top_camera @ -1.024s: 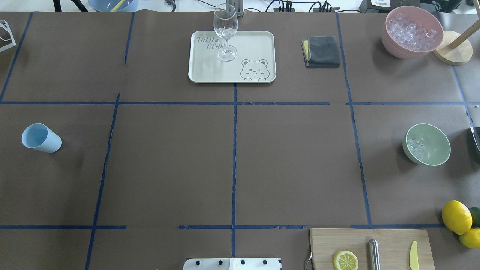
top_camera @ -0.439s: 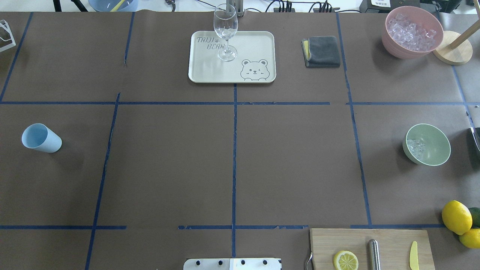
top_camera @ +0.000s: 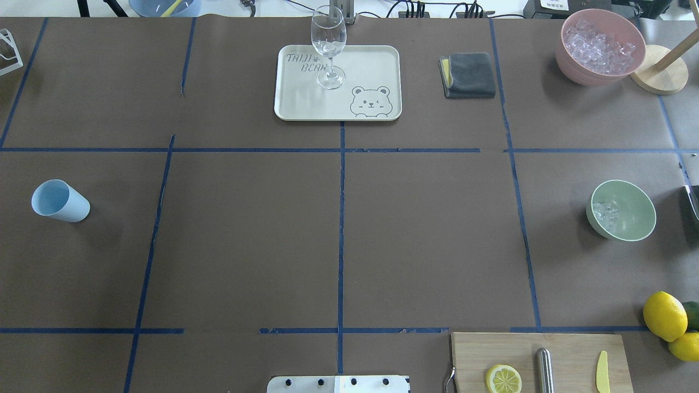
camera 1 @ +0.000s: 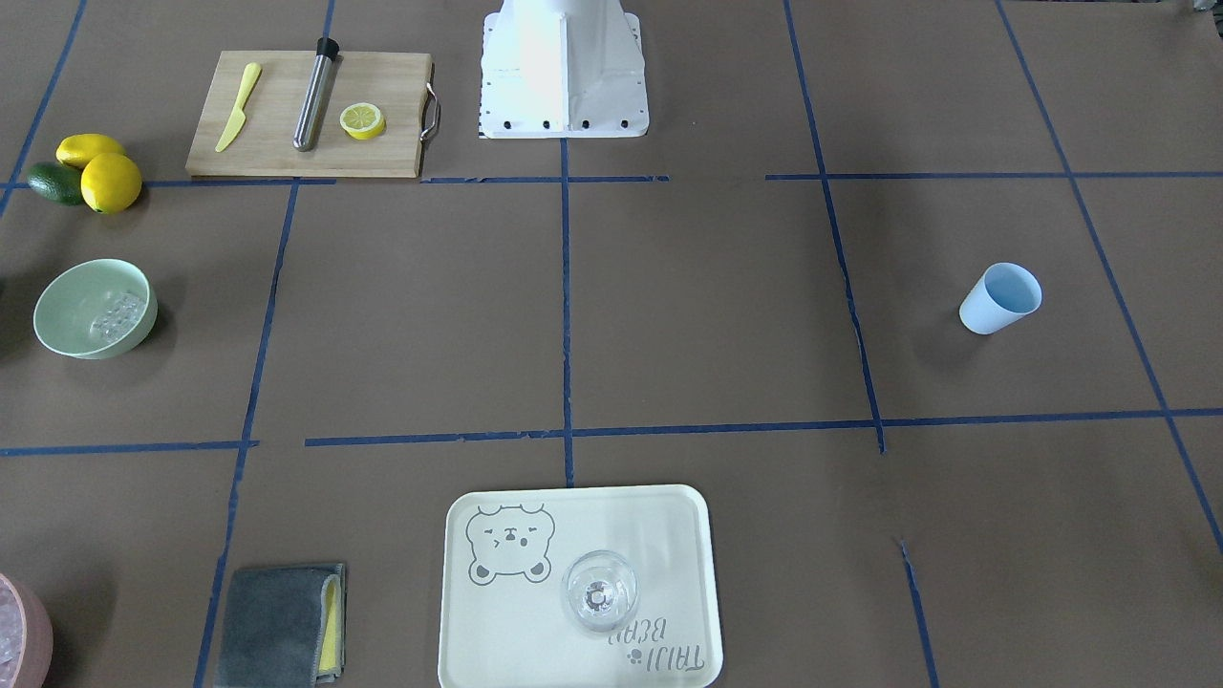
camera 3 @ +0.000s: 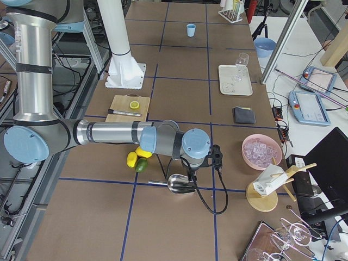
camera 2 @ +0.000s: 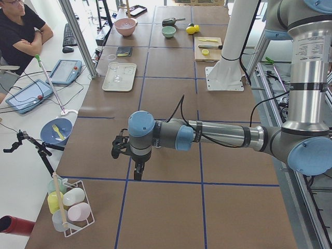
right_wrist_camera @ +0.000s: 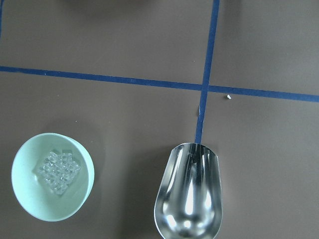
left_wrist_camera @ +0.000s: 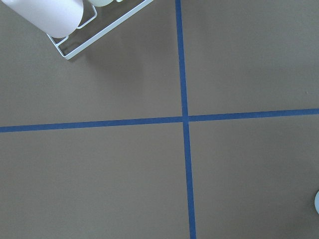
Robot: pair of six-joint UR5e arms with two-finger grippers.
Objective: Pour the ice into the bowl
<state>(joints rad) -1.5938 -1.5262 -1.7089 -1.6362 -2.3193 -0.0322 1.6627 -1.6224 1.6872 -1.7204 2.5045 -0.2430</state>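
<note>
ice (right_wrist_camera: 56, 172) in bowl (right_wrist_camera: 50, 208), beside scoop (right_wrist_camera: 188, 199)

Grey capitals reading "TAIJI BEAR" with a small paw mark beside them are printed in one corner of the cream tray (top_camera: 377, 60) at the table's far edge. The opposite corner carries a line-drawn, winking bear face (top_camera: 369, 101).

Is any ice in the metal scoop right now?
No, the scoop is bare and shiny inside; the ice sits in the mint-green bowl.
</note>
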